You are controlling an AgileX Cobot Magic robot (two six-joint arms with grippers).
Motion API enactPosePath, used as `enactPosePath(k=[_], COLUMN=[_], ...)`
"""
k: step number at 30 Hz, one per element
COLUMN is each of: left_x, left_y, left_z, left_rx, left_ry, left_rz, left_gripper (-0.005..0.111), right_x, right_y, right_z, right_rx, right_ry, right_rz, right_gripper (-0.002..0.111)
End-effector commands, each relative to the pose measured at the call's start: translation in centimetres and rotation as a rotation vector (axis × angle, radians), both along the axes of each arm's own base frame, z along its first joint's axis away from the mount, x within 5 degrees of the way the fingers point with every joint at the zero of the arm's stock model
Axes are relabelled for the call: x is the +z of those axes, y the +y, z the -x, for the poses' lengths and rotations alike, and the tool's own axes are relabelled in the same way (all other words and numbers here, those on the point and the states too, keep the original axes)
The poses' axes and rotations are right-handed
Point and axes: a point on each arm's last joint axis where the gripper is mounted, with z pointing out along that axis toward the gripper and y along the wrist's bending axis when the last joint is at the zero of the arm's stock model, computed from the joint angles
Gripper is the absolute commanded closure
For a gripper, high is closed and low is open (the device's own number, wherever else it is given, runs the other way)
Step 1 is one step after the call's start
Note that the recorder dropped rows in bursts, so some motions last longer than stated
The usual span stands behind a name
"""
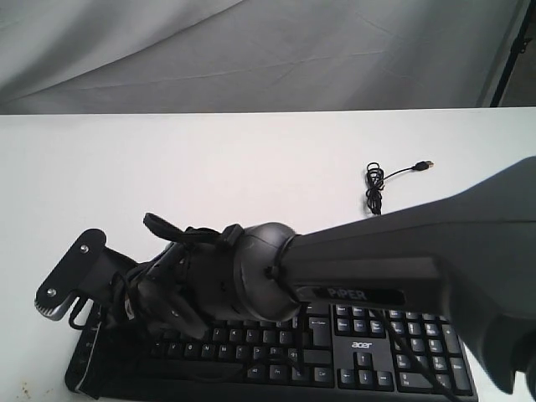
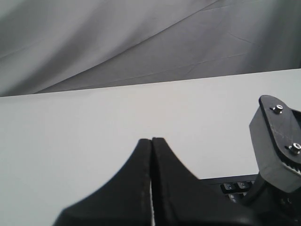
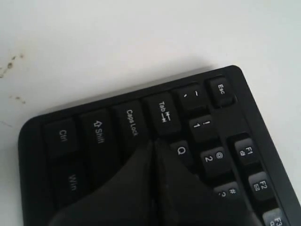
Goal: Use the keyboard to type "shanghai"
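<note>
The black keyboard (image 1: pixel 368 347) lies along the near table edge, and my right arm (image 1: pixel 402 251) reaches across it to its left end. In the right wrist view my right gripper (image 3: pixel 154 141) is shut with nothing in it. Its tips sit low over the keyboard (image 3: pixel 99 132) where Caps Lock (image 3: pixel 131 123), Tab (image 3: pixel 162 113) and Q (image 3: pixel 181 150) meet. Whether they touch a key I cannot tell. My left gripper (image 2: pixel 151 139) is shut and empty, over bare white table just off the keyboard's corner (image 2: pixel 235 186).
The thin USB cable (image 1: pixel 377 188) is coiled on the white table behind the keyboard, its plug (image 1: pixel 427 165) lying loose. The right arm's camera bracket (image 2: pixel 277 136) hangs close beside my left gripper. Grey cloth (image 1: pixel 251 50) backs the table.
</note>
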Motion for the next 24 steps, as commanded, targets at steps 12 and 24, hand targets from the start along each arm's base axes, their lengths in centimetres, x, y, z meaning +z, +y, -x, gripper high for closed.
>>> enactPosePath(k=[12,24], left_x=[-0.1,-0.1], left_y=[0.0,0.0], left_z=[0.0,0.0], left_rx=[-0.003,-0.003], left_ry=[-0.002,-0.002], left_rz=[0.003,0.003], left_gripper=[0.107,0.107], right_x=[-0.8,1.7], right_y=[-0.1,-0.3], right_z=[0.2,0.3], right_rx=[-0.005,0.017], right_ry=[0.032,-0.002], right_rz=[0.033,0.024], right_gripper=[0.108,0.108])
